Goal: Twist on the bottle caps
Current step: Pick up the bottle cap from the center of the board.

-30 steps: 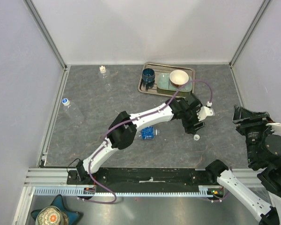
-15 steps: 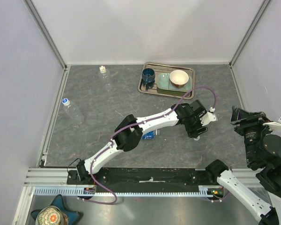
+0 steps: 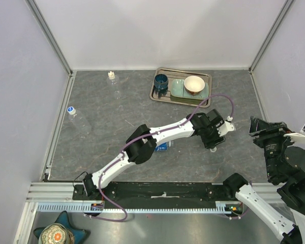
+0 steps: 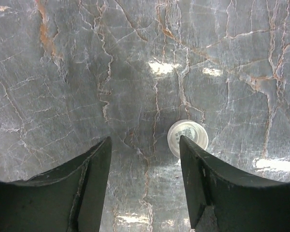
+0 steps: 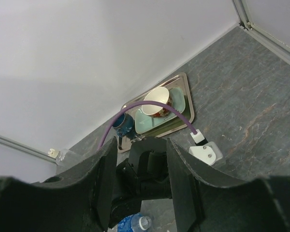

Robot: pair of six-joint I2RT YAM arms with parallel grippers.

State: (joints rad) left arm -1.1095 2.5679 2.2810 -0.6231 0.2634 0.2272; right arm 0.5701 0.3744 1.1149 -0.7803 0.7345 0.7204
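The left gripper [image 4: 145,145] hangs low over the grey marbled table [image 4: 63,72], its jaws spread and holding nothing. A small round white plastic screw cap [image 4: 187,137] lies flat between them, close against one finger and perhaps touching it; the wrist view leaves that unsure. Behind that wrist, a small clear plastic bottle with a blue label [image 3: 161,146] lies on its side, partly under the arm. The right gripper [image 5: 141,145], held well aside, is likewise parted and empty. Farther beyond the left gripper's fingers sits a metal tray [image 3: 210,84] holding a white-and-tan bowl [image 3: 194,84] and a dark blue cup [image 3: 161,81].
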